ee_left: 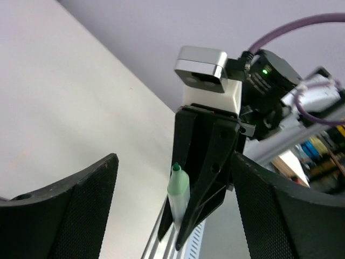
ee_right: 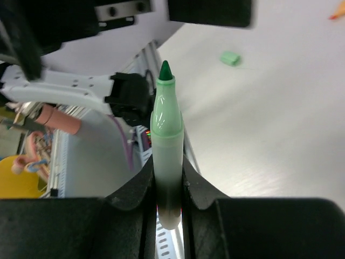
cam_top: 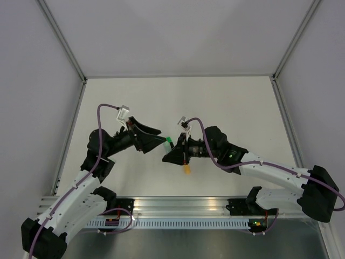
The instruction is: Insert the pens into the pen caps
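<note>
Two arms over a pale counter, seen from above and from each wrist.

**Hidden or unclear.** In the top view the two wrists meet at mid-counter and cover most of what lies between them; only a small patch of green shows there. The lower barrel of the green-tipped pen is sunk between the right fingers, but its rounded end shows in front of them. An orange-yellow piece lies on the counter just beside the right wrist, partly covered by it; whether it is a pen or a cap cannot be told. In the right wrist view an orange sliver is cut off at the upper right corner. The green cap is small and blurred in that view and cannot be made out from above.

**Fingers.** The left fingers stand wide apart with nothing between them, facing the pen. The right fingers are clamped on the pen's whitish barrel, its pale green collar and darker green tip bare and uncapped, raised above the counter.

**Count.** One green-tipped pen, held in the right fingers; one green cap, lying on the counter apart from the pen; one orange-yellow piece, on the counter; two arms, each with two fingers.
</note>
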Motion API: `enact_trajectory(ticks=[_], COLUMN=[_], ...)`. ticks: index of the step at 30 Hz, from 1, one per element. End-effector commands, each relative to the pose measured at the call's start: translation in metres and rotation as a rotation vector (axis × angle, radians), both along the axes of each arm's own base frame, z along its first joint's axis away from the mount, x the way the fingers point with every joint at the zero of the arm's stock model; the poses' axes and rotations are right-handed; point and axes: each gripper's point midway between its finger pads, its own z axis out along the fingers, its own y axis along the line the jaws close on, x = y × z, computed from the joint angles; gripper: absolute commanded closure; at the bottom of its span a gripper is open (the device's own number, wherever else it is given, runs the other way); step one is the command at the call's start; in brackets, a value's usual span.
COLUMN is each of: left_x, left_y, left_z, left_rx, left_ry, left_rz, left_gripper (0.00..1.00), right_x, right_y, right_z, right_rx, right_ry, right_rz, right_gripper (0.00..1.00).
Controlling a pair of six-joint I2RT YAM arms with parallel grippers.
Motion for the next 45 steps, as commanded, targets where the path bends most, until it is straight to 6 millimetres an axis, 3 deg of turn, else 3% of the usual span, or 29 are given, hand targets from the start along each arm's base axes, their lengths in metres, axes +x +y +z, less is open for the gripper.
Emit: enact_trajectory(ticks=[1, 2, 4, 6, 7, 9, 10, 11, 14, 16, 19, 22, 31, 37, 45], left_x=[0.039, 0.044, 0.065, 0.081, 0.099, 0.114, 0.113, 0.115, 0.112, 0.096, 0.069, 0.049, 0.030, 0.019, 0.024], left_y=[0.020, 0.023, 0.039, 0.056, 0.075, 0.115, 0.117, 0.140, 0.177, 0.204, 0.230, 0.238, 0.237, 0.252, 0.257], left_z=[-0.015, -0.014, -0.046, -0.060, -0.079, -0.109, -0.117, -0.130, -0.161, -0.187, -0.211, -0.224, -0.242, -0.245, -0.260], left_rx=[0.104, 0.120, 0.219, 0.284, 0.328, 0.391, 0.408, 0.417, 0.330, 0.264, 0.187, 0.130, 0.087, 0.089, 0.081], left_ry=[0.098, 0.111, 0.240, 0.326, 0.409, 0.570, 0.618, 0.704, 0.955, 1.173, 1.407, 1.559, 1.824, 1.835, 1.837], left_rz=[0.257, 0.288, 0.433, 0.567, 0.717, 0.917, 0.933, 1.005, 1.141, 1.269, 1.420, 1.512, 1.637, 1.785, 1.833], left_gripper=[0.11, 0.11, 0.10, 0.10, 0.11, 0.12, 0.12, 0.12, 0.12, 0.13, 0.14, 0.14, 0.18, 0.23, 0.23], right_x=[0.050, 0.056, 0.084, 0.098, 0.103, 0.109, 0.109, 0.110, 0.118, 0.123, 0.121, 0.120, 0.117, 0.117, 0.114], right_y=[-0.022, -0.029, -0.048, -0.062, -0.066, -0.071, -0.071, -0.072, -0.077, -0.080, -0.080, -0.079, -0.079, -0.079, -0.078], right_z=[0.005, -0.001, -0.004, -0.010, -0.012, -0.014, -0.016, -0.018, -0.024, -0.027, -0.027, -0.027, -0.024, -0.024, -0.022], right_rx=[-0.057, -0.066, -0.070, -0.099, -0.106, -0.103, -0.104, -0.111, -0.142, -0.159, -0.153, -0.152, -0.141, -0.137, -0.129], right_ry=[-0.031, -0.010, 0.000, -0.002, -0.002, 0.008, 0.011, 0.011, 0.008, 0.005, 0.008, 0.013, 0.013, 0.013, 0.015], right_rz=[-0.221, -0.243, -0.343, -0.417, -0.441, -0.462, -0.459, -0.465, -0.495, -0.510, -0.502, -0.496, -0.486, -0.482, -0.468], right_gripper=[1.00, 1.00, 1.00, 1.00, 1.00, 1.00, 1.00, 1.00, 1.00, 1.00, 1.00, 1.00, 1.00, 1.00, 1.00])
